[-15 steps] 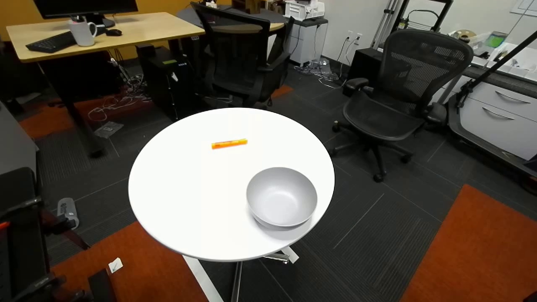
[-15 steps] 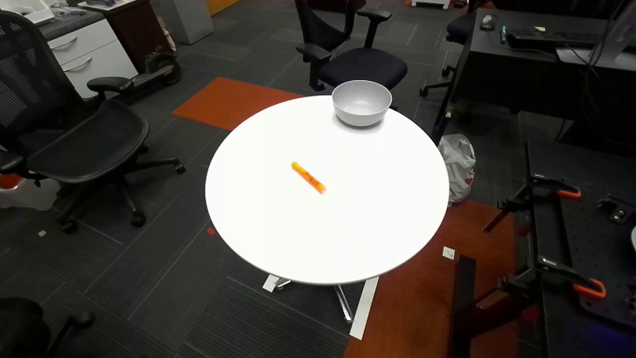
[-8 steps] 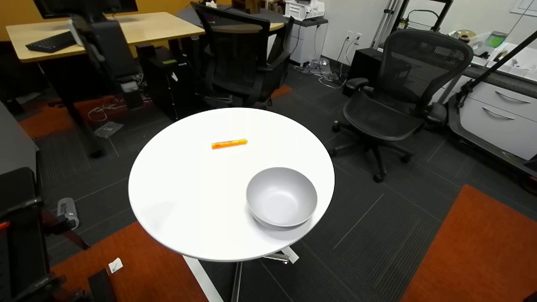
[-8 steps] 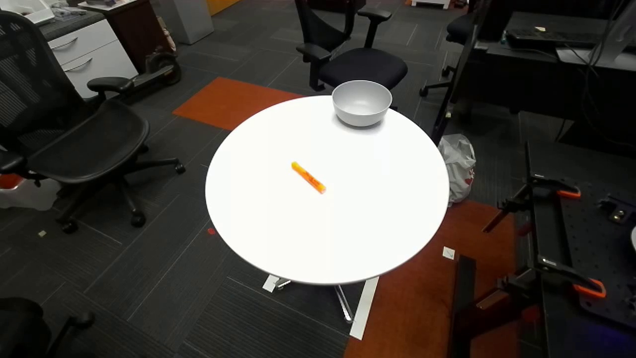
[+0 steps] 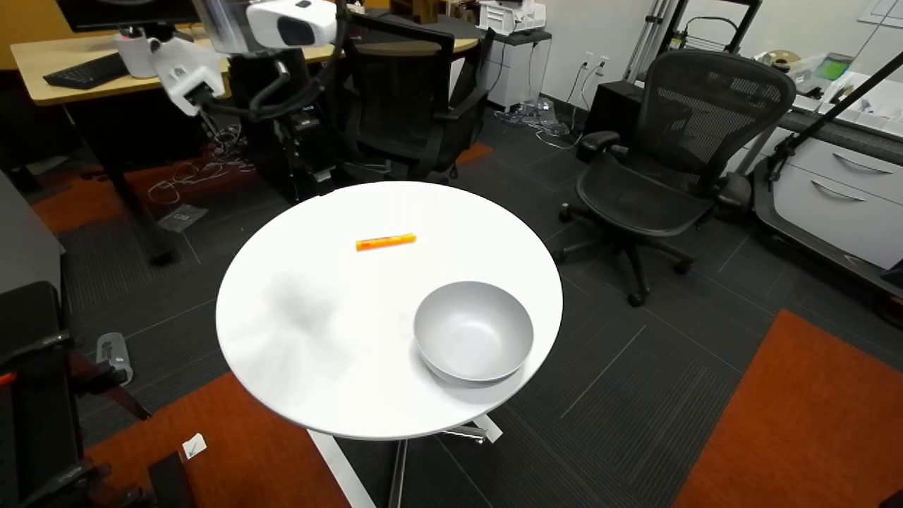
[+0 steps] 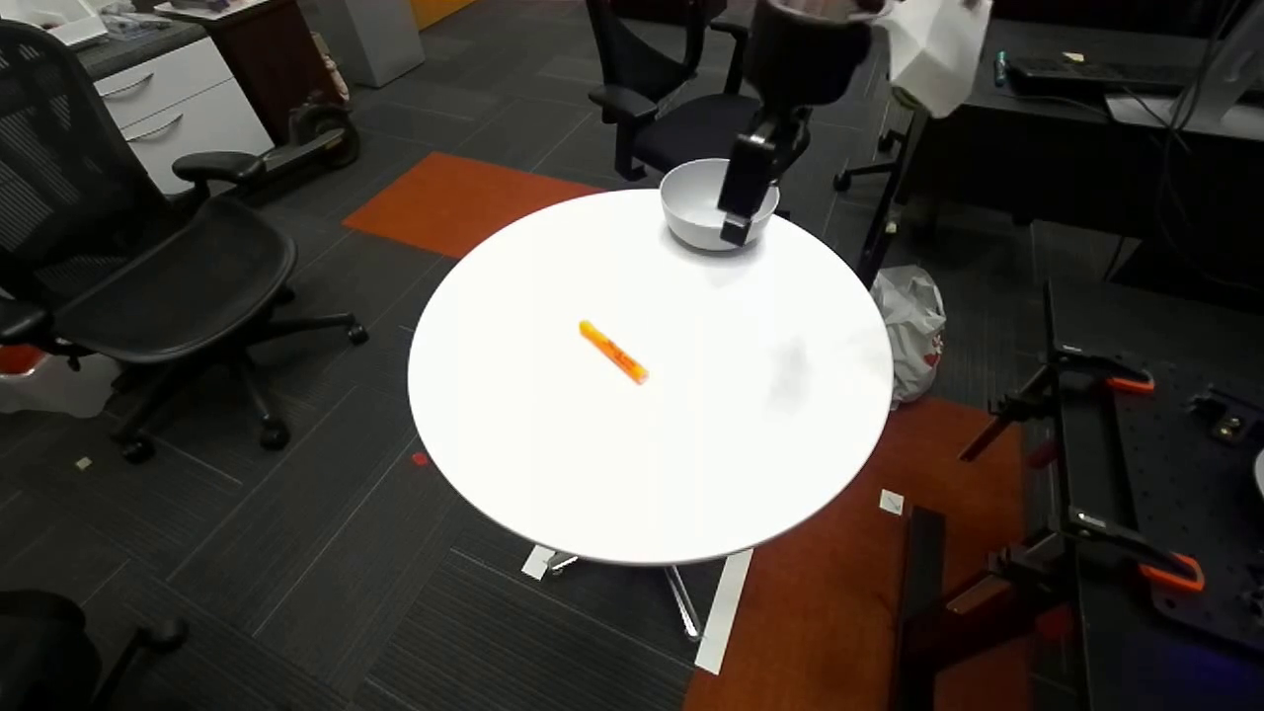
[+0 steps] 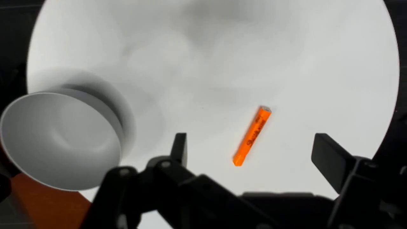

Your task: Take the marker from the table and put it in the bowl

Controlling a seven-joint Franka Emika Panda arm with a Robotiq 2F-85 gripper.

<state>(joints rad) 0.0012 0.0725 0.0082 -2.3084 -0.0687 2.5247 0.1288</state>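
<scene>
The orange marker point(image 5: 386, 242) lies on the round white table point(image 5: 338, 374). It also shows in the other views point(image 6: 613, 353) point(image 7: 252, 136). The silver-grey bowl point(image 5: 473, 339) stands upright near the table's edge, apart from the marker. In an exterior view the gripper point(image 6: 734, 232) hangs in front of part of the bowl point(image 6: 689, 212). In the wrist view the gripper point(image 7: 251, 140) is open, with its fingers point(image 7: 332, 160) wide apart and nothing held. The marker shows slantwise below, between the fingertips in that picture. The bowl point(image 7: 73, 140) is at the left there.
A wooden desk point(image 5: 247, 53) with a mug and keyboard is behind the table. Black office chairs point(image 5: 712, 113) stand around it. A black bench point(image 6: 1145, 474) with orange-tipped clamps is beside the table. Soft arm shadows fall on the table top.
The arm, out of view one second ago and only partly in view half a second ago, has come in at the top of both exterior views, over the table. Marker and bowl have not moved.
</scene>
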